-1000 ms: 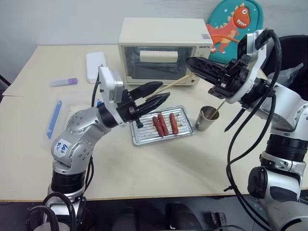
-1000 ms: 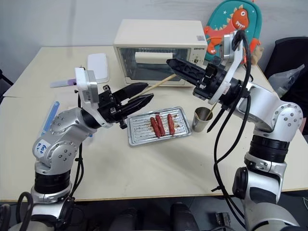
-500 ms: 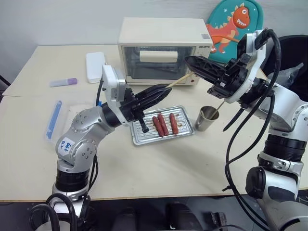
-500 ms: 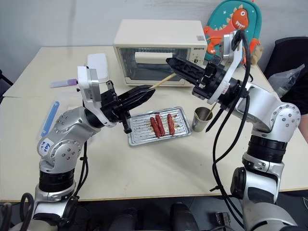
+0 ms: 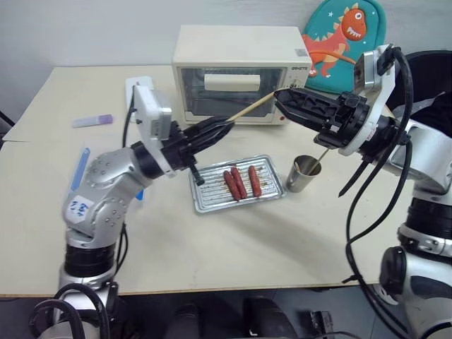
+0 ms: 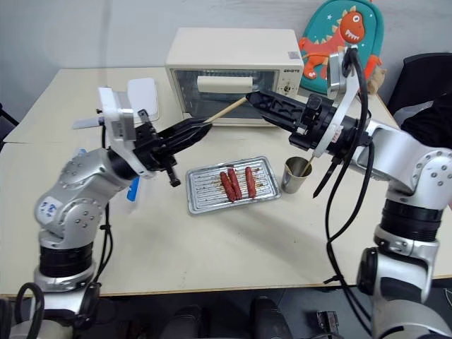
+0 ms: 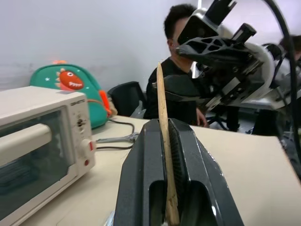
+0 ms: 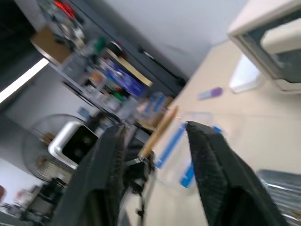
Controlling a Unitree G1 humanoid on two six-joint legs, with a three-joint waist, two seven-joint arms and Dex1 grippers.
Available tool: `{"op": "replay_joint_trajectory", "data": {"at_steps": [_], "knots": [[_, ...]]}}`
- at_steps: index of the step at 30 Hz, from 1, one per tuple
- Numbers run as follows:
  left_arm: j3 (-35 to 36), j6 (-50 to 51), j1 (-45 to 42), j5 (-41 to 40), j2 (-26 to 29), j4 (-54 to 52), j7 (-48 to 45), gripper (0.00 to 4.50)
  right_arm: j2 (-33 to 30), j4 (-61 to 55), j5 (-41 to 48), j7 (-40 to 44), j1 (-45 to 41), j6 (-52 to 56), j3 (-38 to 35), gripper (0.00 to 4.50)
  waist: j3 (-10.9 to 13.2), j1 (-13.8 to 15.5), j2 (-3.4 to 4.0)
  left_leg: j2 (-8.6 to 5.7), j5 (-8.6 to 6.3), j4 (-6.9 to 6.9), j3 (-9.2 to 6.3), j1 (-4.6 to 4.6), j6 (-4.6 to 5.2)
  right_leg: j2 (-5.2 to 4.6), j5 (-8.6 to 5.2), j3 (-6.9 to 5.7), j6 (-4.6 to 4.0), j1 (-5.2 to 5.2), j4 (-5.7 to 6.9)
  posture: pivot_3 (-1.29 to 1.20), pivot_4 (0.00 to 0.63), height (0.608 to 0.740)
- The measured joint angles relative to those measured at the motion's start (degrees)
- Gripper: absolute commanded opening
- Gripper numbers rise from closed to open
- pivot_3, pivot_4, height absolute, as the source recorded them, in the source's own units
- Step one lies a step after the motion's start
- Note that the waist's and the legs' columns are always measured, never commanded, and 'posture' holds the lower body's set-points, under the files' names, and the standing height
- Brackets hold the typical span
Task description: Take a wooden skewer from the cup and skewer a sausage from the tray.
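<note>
Left gripper (image 5: 224, 126), frame centre-left: fingers clamped on wooden skewer (image 5: 252, 109), which slants up-right toward the right gripper (image 5: 281, 99), whose fingers stand parted around its far end.

Tray (image 5: 204, 203), centre: three sausages, nearest sausage (image 5: 229, 185), all unpierced.

Cup (image 5: 305, 173), right of tray, another stick inside.

Status: skewer drawn; piercing outstanding.

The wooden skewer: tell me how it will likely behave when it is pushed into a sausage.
The wooden skewer looks very thin and long, so it may flex or snap if pushed off-axis. The left tool clamps it at one end, leaving a long free length that could wobble. The sausage is rounded and lies loose on the tray, so it may roll away.
</note>
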Motion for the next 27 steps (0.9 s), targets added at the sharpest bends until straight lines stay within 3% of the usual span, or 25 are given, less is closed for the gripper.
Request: {"op": "replay_joint_trajectory", "data": {"at_steps": [5,10,13,19,25,27], "knots": [[6.41,2.92,6.86,-1.87,9.20,-0.57,-3.79,0.00,-7.54,-2.90,-15.39,8.21,-2.81,1.67,6.54,2.14,0.03,0.03,0.05,0.01,0.01,-0.21,-0.01,0.01,-0.01,0.01,-0.01,0.01,-0.01,-0.06,-0.12,0.00,0.150,0.740],[17.53,7.73,19.23,-5.56,20.29,-2.72,-10.38,0.00,-9.67,-12.84,-35.65,16.77,-3.43,-0.22,18.86,2.14,0.06,-0.45,0.07,0.01,0.10,-0.41,0.02,-0.27,-0.17,-0.03,-0.03,0.09,-0.06,-0.56,-0.06,0.00,0.150,0.740],[20.45,8.48,20.86,-7.41,21.37,-4.67,-11.02,0.00,-9.12,-16.12,-48.10,19.86,-3.33,-3.09,26.34,2.14,0.12,0.35,-0.03,-0.11,0.18,-0.39,-0.05,-0.29,-0.11,-0.21,-0.03,0.03,-0.06,-0.53,-0.21,0.00,0.150,0.740],[20.88,9.67,21.07,-9.62,21.33,-7.70,-9.00,0.00,-6.37,-16.79,-63.63,21.23,1.86,-6.50,33.09,2.14,0.10,0.13,-0.08,-0.24,0.20,-0.45,-0.04,-0.30,-0.08,-0.32,-0.03,0.05,-0.05,-0.54,-0.01,0.00,0.150,0.740],[20.09,10.14,21.64,-10.49,21.16,-9.25,-7.40,0.00,-1.69,-16.53,-71.51,21.95,6.86,-7.34,33.54,3.33,0.11,-0.58,-0.08,-0.23,0.26,-0.47,-0.01,-0.22,-0.12,-0.26,-0.02,0.07,-0.05,-0.56,0.12,0.00,0.150,0.740],[19.81,10.14,21.50,-10.55,21.16,-9.24,-7.24,0.00,0.53,-16.48,-73.38,21.82,7.16,-7.25,33.33,3.34,0.10,-0.67,-0.08,-0.24,0.27,-0.47,-0.01,-0.15,-0.13,-0.25,-0.03,0.08,-0.05,-0.52,0.13,0.00,0.150,0.740]]}}
